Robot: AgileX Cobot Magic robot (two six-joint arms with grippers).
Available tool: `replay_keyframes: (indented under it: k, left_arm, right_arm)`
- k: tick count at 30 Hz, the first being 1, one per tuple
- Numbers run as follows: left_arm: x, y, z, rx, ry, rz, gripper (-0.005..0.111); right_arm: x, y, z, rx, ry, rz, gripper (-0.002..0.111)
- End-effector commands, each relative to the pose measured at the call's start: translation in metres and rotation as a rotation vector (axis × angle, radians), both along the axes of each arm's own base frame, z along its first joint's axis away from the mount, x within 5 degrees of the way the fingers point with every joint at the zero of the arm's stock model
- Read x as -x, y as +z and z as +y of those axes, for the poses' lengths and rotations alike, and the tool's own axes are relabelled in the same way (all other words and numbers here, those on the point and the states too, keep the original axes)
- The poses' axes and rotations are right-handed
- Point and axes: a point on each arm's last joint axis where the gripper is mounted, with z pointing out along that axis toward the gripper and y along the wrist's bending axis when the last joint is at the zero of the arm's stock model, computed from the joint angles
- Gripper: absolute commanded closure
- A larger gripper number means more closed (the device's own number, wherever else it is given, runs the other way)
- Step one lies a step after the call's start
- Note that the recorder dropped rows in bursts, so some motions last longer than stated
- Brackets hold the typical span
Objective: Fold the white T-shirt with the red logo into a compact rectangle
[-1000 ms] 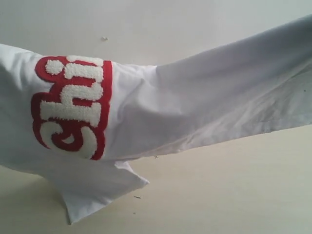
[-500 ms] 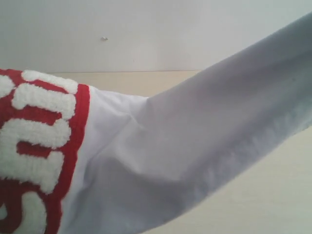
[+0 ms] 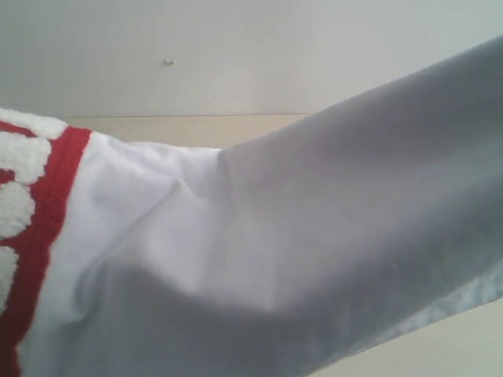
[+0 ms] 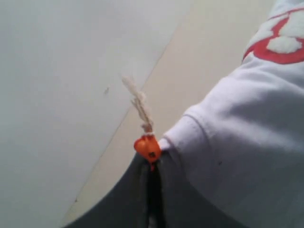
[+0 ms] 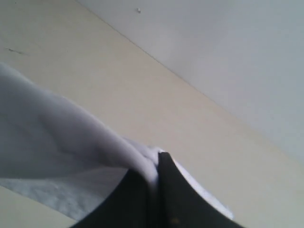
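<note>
Red logo (image 3: 52, 196) slid leftward (half cropped); left gripper (image 4: 151, 183), right gripper (image 5: 156, 172) pinching white T-shirt (image 3: 236, 243).

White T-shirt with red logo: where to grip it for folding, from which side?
White cotton T-shirt: pinch its edges, as now. Left claw at the hem by the small orange tag, right claw on the bunched edge. Come edge-on, in the cloth's plane; flat fabric offers nothing else.

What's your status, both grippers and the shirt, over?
Left gripper shut on white T-shirt by the orange tag. Right gripper shut on its edge. Shirt held up, filling exterior view; red logo at left. No obstruction seen.
</note>
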Motion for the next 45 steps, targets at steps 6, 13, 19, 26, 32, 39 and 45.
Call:
replay_keyframes:
  k: [6, 13, 19, 26, 32, 39, 45]
  left_arm:
    - [-0.088, -0.069, -0.047, -0.417, 0.149, 0.141, 0.107]
    - [-0.181, -0.137, -0.07, -0.42, 0.273, 0.204, 0.107]
    - [-0.238, -0.19, -0.045, -0.423, 0.425, 0.349, 0.107]
    - [-0.305, -0.252, -0.012, -0.251, 0.428, 0.256, 0.107]
    - [-0.323, -0.289, -0.022, -0.186, 0.355, 0.235, 0.105]
    - [-0.332, -0.281, 0.004, -0.096, 0.48, 0.229, 0.047]
    - [-0.328, -0.273, 0.022, -0.098, 0.542, 0.236, 0.002]
  right_arm:
    - [-0.102, -0.071, 0.008, 0.134, -0.055, 0.409, 0.108]
    - [-0.192, -0.144, 0.011, 0.29, -0.081, 0.616, 0.108]
    - [-0.254, -0.219, 0.008, 0.356, -0.129, 0.684, 0.108]
    - [-0.311, -0.297, -0.012, 0.383, -0.379, 0.516, 0.108]
    - [-0.33, -0.297, -0.01, 0.341, -0.406, 0.432, 0.078]
    - [-0.337, -0.287, -0.009, 0.364, -0.389, 0.401, 0.031]
    - [-0.332, -0.277, -0.01, 0.348, -0.422, 0.413, 0.032]
